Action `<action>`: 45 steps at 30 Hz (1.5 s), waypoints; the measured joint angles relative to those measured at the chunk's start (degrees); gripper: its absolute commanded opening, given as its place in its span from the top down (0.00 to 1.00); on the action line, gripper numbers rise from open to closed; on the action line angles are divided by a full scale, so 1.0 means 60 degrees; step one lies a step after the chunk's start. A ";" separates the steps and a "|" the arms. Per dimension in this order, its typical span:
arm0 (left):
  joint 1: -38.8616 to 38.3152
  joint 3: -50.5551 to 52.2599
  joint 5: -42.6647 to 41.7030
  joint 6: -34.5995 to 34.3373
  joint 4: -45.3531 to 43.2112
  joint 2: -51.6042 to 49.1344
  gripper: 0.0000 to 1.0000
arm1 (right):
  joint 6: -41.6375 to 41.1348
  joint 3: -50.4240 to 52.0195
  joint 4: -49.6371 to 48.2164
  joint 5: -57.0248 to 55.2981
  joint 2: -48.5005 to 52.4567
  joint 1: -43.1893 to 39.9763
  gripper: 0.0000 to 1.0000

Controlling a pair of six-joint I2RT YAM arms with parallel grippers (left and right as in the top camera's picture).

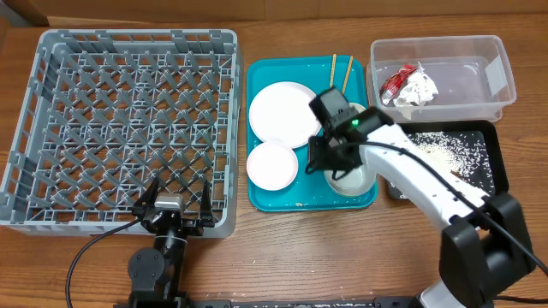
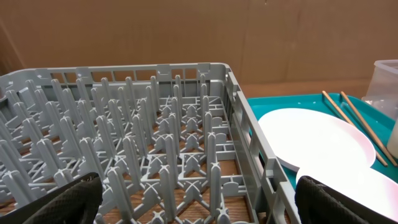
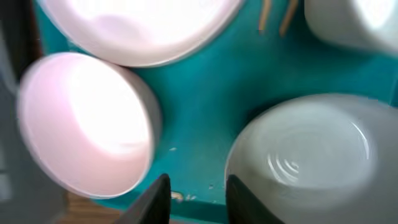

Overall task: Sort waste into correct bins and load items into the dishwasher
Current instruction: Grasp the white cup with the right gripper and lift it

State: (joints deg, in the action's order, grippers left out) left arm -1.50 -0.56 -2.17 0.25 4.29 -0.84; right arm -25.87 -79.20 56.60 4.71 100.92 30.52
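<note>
My right gripper (image 1: 332, 161) (image 3: 198, 199) is open and empty, low over the teal tray (image 1: 257, 85). Its right finger is beside the rim of a white bowl (image 1: 355, 180) (image 3: 311, 162). A second white bowl (image 1: 272, 165) (image 3: 87, 124) and the round plate (image 1: 282, 111) (image 3: 143, 25) lie to its left. The chopsticks (image 1: 341, 73) lie at the tray's far edge. A white cup (image 3: 348, 25) shows in both wrist views. The wrapper (image 1: 409, 85) is in the clear tub (image 1: 492, 73). Rice (image 1: 441, 150) lies in the black tray (image 1: 495, 162). My left gripper (image 1: 175, 205) (image 2: 199, 205) is open at the front edge of the dish rack (image 1: 120, 128) (image 2: 155, 124).
The rack holds nothing between its pegs. The plate (image 2: 317, 143) and chopsticks (image 2: 348, 118) also show in the left wrist view, right of the rack wall. A few crumbs (image 3: 177, 197) lie on the teal tray near its front edge. Cardboard walls stand behind the table.
</note>
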 measured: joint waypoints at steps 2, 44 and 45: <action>0.0000 0.0000 0.0000 0.0000 0.0000 0.0000 0.00 | 0.0040 -0.0801 0.0291 -0.0051 0.0000 -0.0011 0.56; 0.0000 0.0007 0.0004 -0.0102 -0.0295 0.0000 0.00 | -0.1628 -0.2575 0.1246 -0.0849 0.2663 -0.2769 0.96; 0.0000 0.0007 0.0036 -0.0255 -0.0430 -0.0004 0.00 | -0.1625 -0.2761 0.1483 -0.0809 0.2565 -0.2769 0.96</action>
State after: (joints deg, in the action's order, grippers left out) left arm -1.50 -0.51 -1.96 -1.28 1.72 -0.86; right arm -35.62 -95.77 65.49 -0.14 116.31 13.91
